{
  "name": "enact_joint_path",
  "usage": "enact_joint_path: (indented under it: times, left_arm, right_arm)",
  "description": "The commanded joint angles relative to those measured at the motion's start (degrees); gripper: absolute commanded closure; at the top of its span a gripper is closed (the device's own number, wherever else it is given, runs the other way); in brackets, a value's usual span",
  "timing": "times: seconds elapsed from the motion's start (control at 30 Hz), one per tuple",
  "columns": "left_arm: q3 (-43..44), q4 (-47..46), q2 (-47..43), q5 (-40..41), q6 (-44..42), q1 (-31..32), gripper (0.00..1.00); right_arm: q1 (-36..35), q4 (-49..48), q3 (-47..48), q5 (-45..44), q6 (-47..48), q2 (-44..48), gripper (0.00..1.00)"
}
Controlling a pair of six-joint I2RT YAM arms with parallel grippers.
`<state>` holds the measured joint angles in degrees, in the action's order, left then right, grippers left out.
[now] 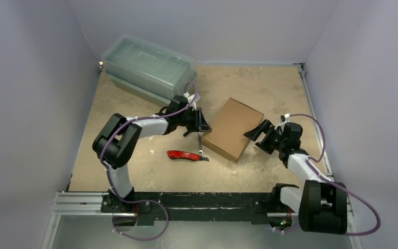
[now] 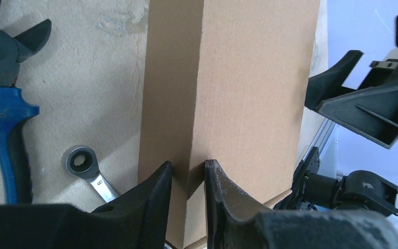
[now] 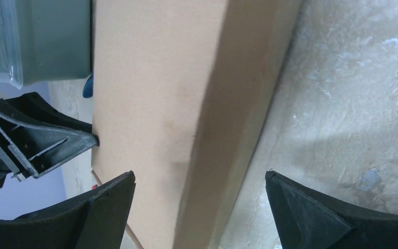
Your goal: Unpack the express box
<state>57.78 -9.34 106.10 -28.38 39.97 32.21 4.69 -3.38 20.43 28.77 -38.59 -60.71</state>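
Left wrist view: the left gripper (image 2: 187,168) has its fingers pinched narrowly on an edge of the express box (image 2: 249,78), mid bench (image 1: 274,85). The right gripper (image 3: 199,176) gapes wide astride the opposite edge, holding nothing.

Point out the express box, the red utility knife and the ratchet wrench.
express box (image 1: 233,128): top external view, middle of its top face.
red utility knife (image 1: 183,155): top external view, on the red handle.
ratchet wrench (image 2: 82,163): left wrist view, on the ring head.
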Motion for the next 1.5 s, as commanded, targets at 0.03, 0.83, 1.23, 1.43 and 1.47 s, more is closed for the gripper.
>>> enact_joint_path:
  times: [0.03,0.83,1.23,1.43,1.47]
  left_arm:
    - [-4.96,6.83,4.11,9.09,-2.58,-2.55,0.81]
    - [-6.02,4.5,5.12,6.54,-2.3,-2.81,0.84]
    - [-4.74,3.35,6.29,3.78,-2.16,-1.49,0.85]
    - [0.78,2.93,8.37,3.63,0.35,5.95,0.85]
    - [1.67,2.44,8.83,3.46,1.06,7.29,0.85]
  right_arm:
    - [2.5,-10.37,-1.47,6.57,-3.25,-5.11,0.01]
    - [3.4,-23.47,5.26,10.79,-5.66,-27.54,0.01]
    - [2.98,-35.8,2.9,21.14,-10.94,-26.82,0.06]
    - [1.47,-23.55,5.29,19.49,-8.87,-13.36,0.06]
    - [1.46,-19.82,6.39,18.31,-7.7,-10.94,0.06]
